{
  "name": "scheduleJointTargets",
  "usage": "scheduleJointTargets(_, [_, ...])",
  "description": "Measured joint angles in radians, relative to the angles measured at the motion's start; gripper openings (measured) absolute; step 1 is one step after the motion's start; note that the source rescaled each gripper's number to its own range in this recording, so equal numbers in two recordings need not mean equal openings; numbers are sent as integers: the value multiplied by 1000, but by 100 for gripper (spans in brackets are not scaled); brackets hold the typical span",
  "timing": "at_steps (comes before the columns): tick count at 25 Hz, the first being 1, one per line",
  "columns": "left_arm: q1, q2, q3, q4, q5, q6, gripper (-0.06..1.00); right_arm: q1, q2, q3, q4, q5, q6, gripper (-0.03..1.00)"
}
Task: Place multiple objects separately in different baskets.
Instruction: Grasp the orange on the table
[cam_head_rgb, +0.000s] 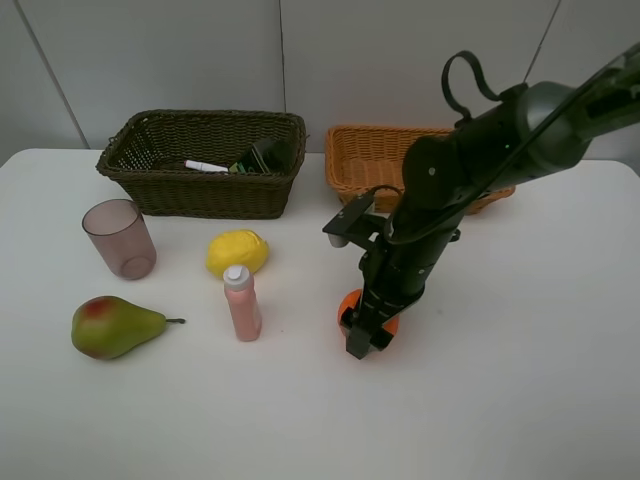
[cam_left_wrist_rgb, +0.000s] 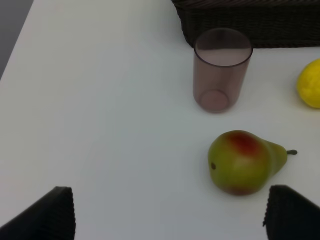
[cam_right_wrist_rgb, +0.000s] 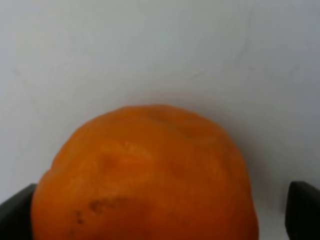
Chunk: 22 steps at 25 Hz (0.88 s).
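At the back of the table (cam_head_rgb: 520, 400) stand the dark brown basket (cam_head_rgb: 200, 195) and the orange-tan basket (cam_head_rgb: 352, 170). The right gripper (cam_head_rgb: 368, 330), jaws wide, straddles the round orange (cam_right_wrist_rgb: 145, 175), mid-table, without long axis. The pear (cam_head_rgb: 112, 327) lies with its stem toward the pink bottle (cam_head_rgb: 242, 305). The left gripper (cam_left_wrist_rgb: 170, 215) is wide open, empty.

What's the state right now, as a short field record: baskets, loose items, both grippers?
dark brown wicker basket: holds white marker and dark pump bottle
orange-tan wicker basket: partly hidden by right arm; nothing seen inside
loose on white table: translucent pinkish cup, yellow lemon, pink bottle, green-red pear, round orange fruit
right gripper: open, straddling the orange
left gripper: open, empty, beside pear
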Motion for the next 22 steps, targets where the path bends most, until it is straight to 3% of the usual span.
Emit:
scheduleJointTargets(2, [0,0,0,0,0,0,100,0,0,0,1,0,0,83])
scheduleJointTargets(3, [0,0,0,0,0,0,100,0,0,0,1,-1,0,69])
scheduleJointTargets(22, [0,0,0,0,0,0,100,0,0,0,1,-2,2,69])
